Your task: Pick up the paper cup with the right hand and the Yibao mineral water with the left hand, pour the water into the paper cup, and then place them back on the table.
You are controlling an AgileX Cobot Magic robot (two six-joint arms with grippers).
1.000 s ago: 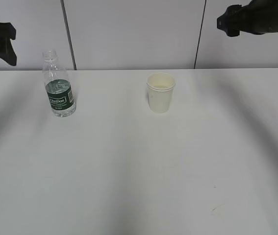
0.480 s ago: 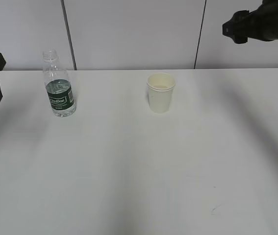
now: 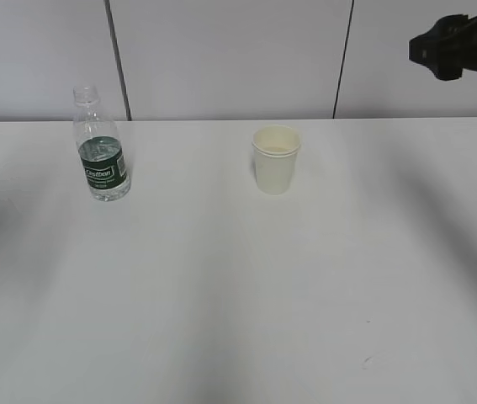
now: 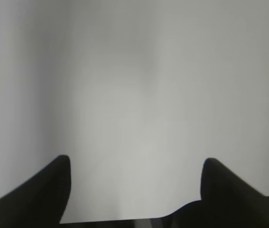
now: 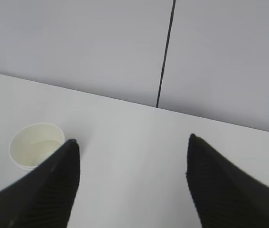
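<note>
The Yibao mineral water bottle [image 3: 101, 146] stands upright and uncapped at the table's back left, part full. The paper cup [image 3: 275, 158] stands upright near the middle back; it holds some water. It also shows in the right wrist view [image 5: 33, 145], left of the left fingertip. My right gripper [image 3: 437, 52] is high at the upper right, well apart from the cup; in its wrist view it [image 5: 132, 145] is open and empty. My left gripper [image 4: 135, 164] is open and empty over bare white surface; it is out of the exterior view.
The white table [image 3: 238, 286] has a small dark scuff mark [image 3: 366, 362] at the front right. A grey panelled wall [image 3: 221, 50] with dark seams stands behind the table.
The left arm has moved left and down, out of the exterior view. The right arm has drawn back to the right. Bottle and cup have not moved.
</note>
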